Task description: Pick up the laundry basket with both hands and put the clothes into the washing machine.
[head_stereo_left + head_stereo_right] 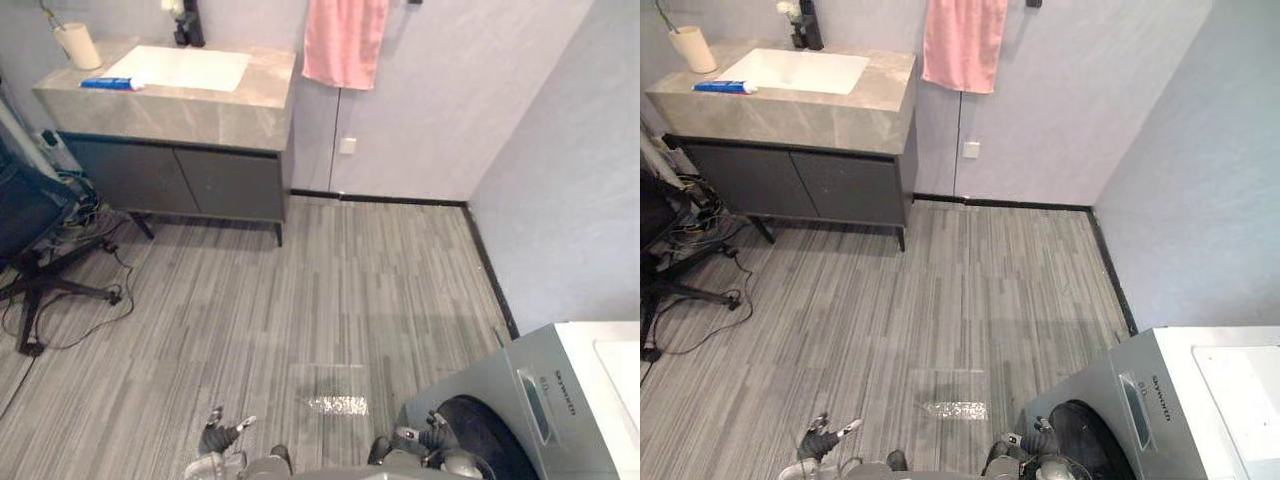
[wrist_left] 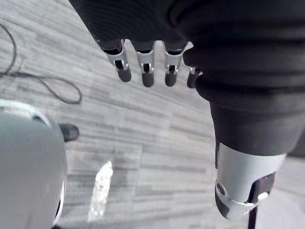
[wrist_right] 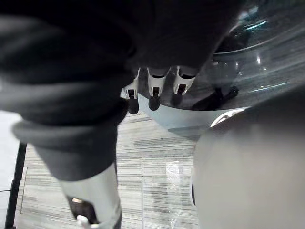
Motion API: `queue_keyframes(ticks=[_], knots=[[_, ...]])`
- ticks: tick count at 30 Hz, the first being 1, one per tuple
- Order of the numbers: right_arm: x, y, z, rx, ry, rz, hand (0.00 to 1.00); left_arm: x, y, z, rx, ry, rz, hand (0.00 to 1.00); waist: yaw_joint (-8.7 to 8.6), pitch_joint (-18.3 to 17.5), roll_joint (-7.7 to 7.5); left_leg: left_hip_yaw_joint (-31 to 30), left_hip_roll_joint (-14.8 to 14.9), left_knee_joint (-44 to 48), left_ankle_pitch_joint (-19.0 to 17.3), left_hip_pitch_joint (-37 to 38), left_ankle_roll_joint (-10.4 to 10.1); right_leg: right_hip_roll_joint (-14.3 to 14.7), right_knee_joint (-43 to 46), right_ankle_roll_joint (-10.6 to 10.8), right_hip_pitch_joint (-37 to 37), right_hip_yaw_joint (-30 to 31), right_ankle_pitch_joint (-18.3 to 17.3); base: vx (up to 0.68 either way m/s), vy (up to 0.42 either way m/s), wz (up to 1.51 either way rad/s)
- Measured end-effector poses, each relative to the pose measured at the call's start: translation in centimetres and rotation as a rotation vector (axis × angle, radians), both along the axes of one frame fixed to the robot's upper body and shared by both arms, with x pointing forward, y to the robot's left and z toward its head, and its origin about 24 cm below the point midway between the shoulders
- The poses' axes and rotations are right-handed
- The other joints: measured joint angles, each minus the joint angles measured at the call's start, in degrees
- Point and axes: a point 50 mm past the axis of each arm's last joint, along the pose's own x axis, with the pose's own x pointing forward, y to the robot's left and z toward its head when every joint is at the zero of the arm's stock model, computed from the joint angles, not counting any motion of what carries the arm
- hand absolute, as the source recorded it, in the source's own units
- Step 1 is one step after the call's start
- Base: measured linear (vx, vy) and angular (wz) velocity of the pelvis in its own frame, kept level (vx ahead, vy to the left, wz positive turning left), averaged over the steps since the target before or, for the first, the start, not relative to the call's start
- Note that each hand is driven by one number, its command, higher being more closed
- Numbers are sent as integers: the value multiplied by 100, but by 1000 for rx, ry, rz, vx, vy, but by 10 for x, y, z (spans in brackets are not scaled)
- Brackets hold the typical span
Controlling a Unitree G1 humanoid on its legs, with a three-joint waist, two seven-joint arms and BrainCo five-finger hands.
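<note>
Both hands held low over bare floor (image 1: 300,300): left hand (image 1: 222,437) fingers relaxed and empty, right hand (image 1: 425,438) likewise slack, holding nothing, close by the dark round door (image 1: 485,435) of the washing machine (image 1: 560,400) at the floor's right edge. No laundry basket or clothes anywhere near either hand, so their position cannot be told; this would fit either hands readied for a pickup or laundry already delivered.

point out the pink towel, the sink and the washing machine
pink towel (image 1: 345,40), left eye view, middle of the hanging cloth
sink (image 1: 180,68), left eye view, white basin floor
washing machine (image 1: 1110,400), right eye view, grey front panel
</note>
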Motion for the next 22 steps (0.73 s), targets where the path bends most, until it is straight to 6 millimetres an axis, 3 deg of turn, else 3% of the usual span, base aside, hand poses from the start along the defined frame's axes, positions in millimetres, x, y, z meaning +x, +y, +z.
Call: queue_keyframes(ticks=[1, 3, 5, 6, 8, 9, 11, 14, 19, 22], knots=[[0, -2, 0, -3, 1, 2, 0, 0, -1, 0, -4, 0, 2, 0, 8, -26, 59, 42, 202, 356, -204, -86, -107, 141, 26, -4, -4, 69, -46, 129, -107, -54], [0, -5, 0, -5, 3, 6, 0, -3, -2, -1, -6, 9, 7, 0, 15, -84, 189, -39, 535, 986, -398, -347, -102, 419, -56, -36, 31, 222, -87, 215, -121, -50], [0, -5, -1, -4, 11, 7, 0, 1, -1, 0, -4, -1, 5, 0, 1, -151, 108, -259, 700, 1741, -353, -711, -149, 526, -230, -24, 87, 303, 26, 253, -99, -37], [4, -3, 0, 0, 8, 10, 0, 3, 0, 0, 0, -7, 14, 0, 25, -106, 85, -549, 666, 1728, -433, -855, -177, 466, -318, -17, 177, 362, 57, 137, -8, -36], [2, -11, -1, -21, 18, 3, 0, 0, -6, -2, -17, 5, 19, 0, 22, -127, 222, -837, 607, 920, -286, -781, -307, 418, -392, 51, 256, 452, 82, 116, 57, -40], [3, -19, 0, -44, 18, -6, 0, 0, -15, -4, -41, 9, 21, 0, 25, -161, 415, -958, 593, 424, 161, -714, -333, 441, -519, 193, 302, 547, 100, 106, 117, -32], [4, -17, 0, -42, 24, -5, 0, 2, -14, -3, -35, 1, 18, 0, 27, -172, 373, -840, 367, 251, 210, -536, -318, 270, -650, 309, 342, 628, 187, 171, 171, -20], [4, -14, -1, -35, 25, -6, 0, 1, -9, -2, -20, 4, 13, 0, 19, -163, 329, -739, 162, 100, 211, -387, -315, 87, -652, 312, 371, 698, 185, 90, 108, -6], [3, -12, -1, -35, 29, 9, 0, -3, -5, -3, -6, 19, 32, 0, 15, -158, 310, -799, 58, -356, 384, -82, -139, 43, -663, 346, 533, 576, 159, 23, 10, 10], [4, -10, -1, -36, 26, 33, 0, -3, -11, -4, -15, 23, 6, 0, 13, -155, 296, -851, -13, -711, 618, 28, -155, 5, -662, 433, 528, 541, 94, -45, -35, 12]])
